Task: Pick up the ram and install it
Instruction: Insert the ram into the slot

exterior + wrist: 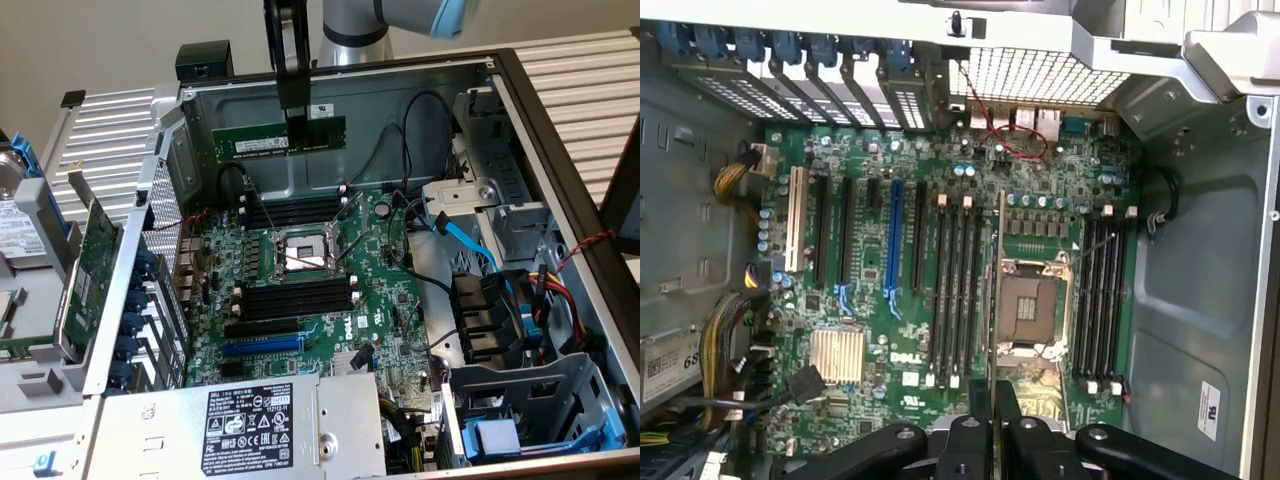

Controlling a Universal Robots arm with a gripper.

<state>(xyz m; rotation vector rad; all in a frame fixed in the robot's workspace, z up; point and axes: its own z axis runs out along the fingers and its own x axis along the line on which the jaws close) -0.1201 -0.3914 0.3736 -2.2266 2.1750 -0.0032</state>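
Far left: the expansion card (92, 262) leans outside the open case (560, 190), not part of this job.
Ram: the ram (255, 143) is up in the air over the back half of the board, label side facing the exterior camera, well clear of everything below. In the wrist view it's just a thin edge (999, 280).
Tool: the tool (295, 115) is clenched on the ram, pinching its top edge roughly mid-length. Same grip shows from the wrist (995, 405).
Slots: two banks of black slots, one behind (293, 212) and one in front of (297, 297) the CPU socket (300, 255). All look empty to me.
Progress: I'd say the pickup is done and the install isn't. The stick isn't touching any slot, so lining up, lowering and seating are all left.
Right side: blue cable (465, 240) and drive cage (530, 400), both well away from the ram.
Hard to tell: which slot it's aimed at. From the wrist the edge runs between one slot bank (958, 290) and the socket, but that could be camera angle. Can't make out whether the slot end clips are open, and the arm is cut off up top.
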